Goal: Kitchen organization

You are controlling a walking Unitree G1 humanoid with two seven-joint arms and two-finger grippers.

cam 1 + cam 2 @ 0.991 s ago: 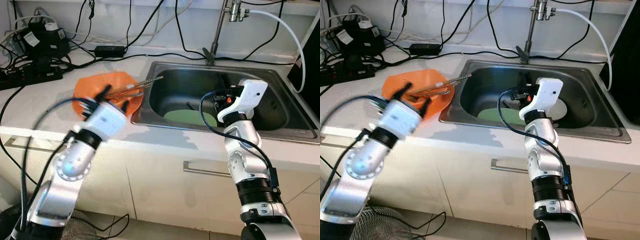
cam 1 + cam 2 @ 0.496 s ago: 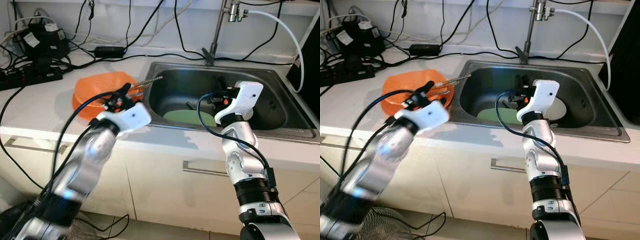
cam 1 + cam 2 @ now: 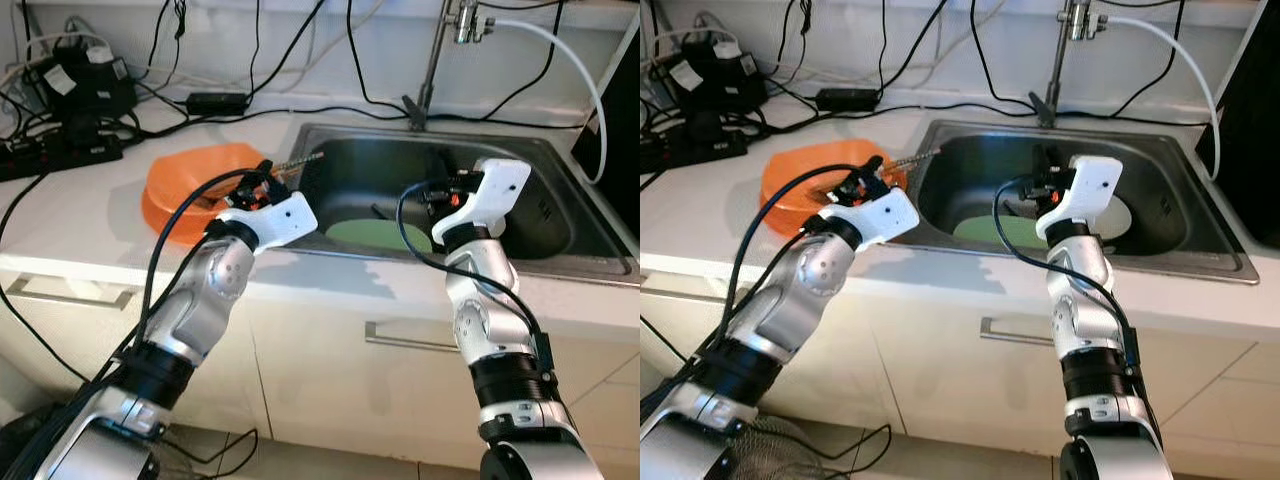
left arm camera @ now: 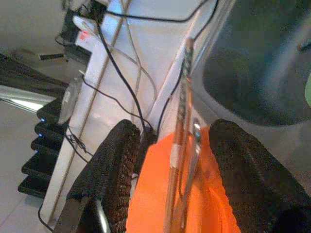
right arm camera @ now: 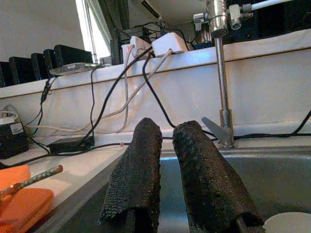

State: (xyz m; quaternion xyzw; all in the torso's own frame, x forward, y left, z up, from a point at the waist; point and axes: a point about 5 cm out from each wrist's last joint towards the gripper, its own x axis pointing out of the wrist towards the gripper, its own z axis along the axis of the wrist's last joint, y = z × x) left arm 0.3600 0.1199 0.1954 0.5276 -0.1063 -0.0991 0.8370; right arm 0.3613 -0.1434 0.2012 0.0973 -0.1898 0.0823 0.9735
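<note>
left gripper (image 4: 170,194): fingers spread wide, nothing pinched. It sits low over the sink-side edge of the orange plate, left of centre in the head views, with the chopsticks running right up the gap between the two black pads.

chopsticks (image 4: 181,131): a thin pair, brownish with a lighter patterned band near the tip. They lie across the orange plate, tips poking out over the sink rim.

orange plate (image 3: 185,185): bright orange, shallow, on the white counter (image 3: 70,215) just beside the sink, left-middle of the frame.

right gripper (image 5: 167,160): fingers pressed nearly together, holding nothing. It hangs over the sink basin, right of centre in the head views, pointing at the back wall and the tap (image 5: 221,73).

sink (image 3: 560,175): steel basin, upper middle to right, with a green plate (image 3: 375,235) flat on the bottom and a white one (image 3: 1120,215) partly hidden behind the right arm.

vs a second ago: the left arm was a blur further left, over the near side of the plate; now it's swung in toward the sink and reads sharp. Right arm, plate and chopsticks look about the same.

background: black cables and power bricks (image 3: 75,90) in the upper left.
</note>
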